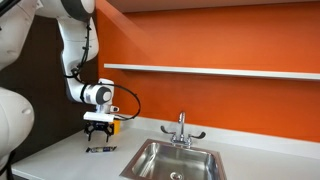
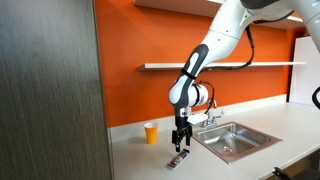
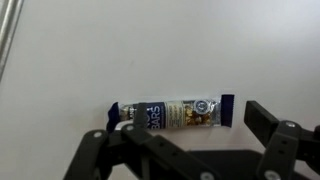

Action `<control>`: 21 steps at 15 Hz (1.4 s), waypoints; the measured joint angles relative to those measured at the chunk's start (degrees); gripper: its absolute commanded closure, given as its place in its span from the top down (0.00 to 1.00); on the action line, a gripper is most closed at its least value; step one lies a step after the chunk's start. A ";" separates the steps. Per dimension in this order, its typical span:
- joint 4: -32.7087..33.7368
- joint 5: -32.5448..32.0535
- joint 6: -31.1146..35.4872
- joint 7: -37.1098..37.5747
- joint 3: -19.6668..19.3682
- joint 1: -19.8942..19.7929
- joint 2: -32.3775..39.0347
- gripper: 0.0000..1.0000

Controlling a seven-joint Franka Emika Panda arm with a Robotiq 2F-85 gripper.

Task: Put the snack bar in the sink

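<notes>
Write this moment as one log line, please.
gripper: open above snack bar | snack bar: flat on counter | sink: without bar

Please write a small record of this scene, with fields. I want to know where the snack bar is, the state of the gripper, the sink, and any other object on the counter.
snack bar: lies flat on the white counter, beside the sink, not in it
gripper: open, hovers directly above the bar, holds nothing
sink: steel basin set in the counter, with a chrome faucet at its back
cup: orange-yellow, stands upright near the orange wall
task state: bar not yet grasped, not yet in the sink
</notes>
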 measured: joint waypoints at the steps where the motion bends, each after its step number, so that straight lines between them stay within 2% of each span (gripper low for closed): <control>1: 0.37 -0.01 0.01 0.00 0.13 -0.08 0.68 1.00; 12: 5.35 -1.05 0.43 0.00 0.25 -0.70 6.90 1.00; 21: 6.28 -1.16 0.43 -0.24 0.31 -1.07 7.69 1.00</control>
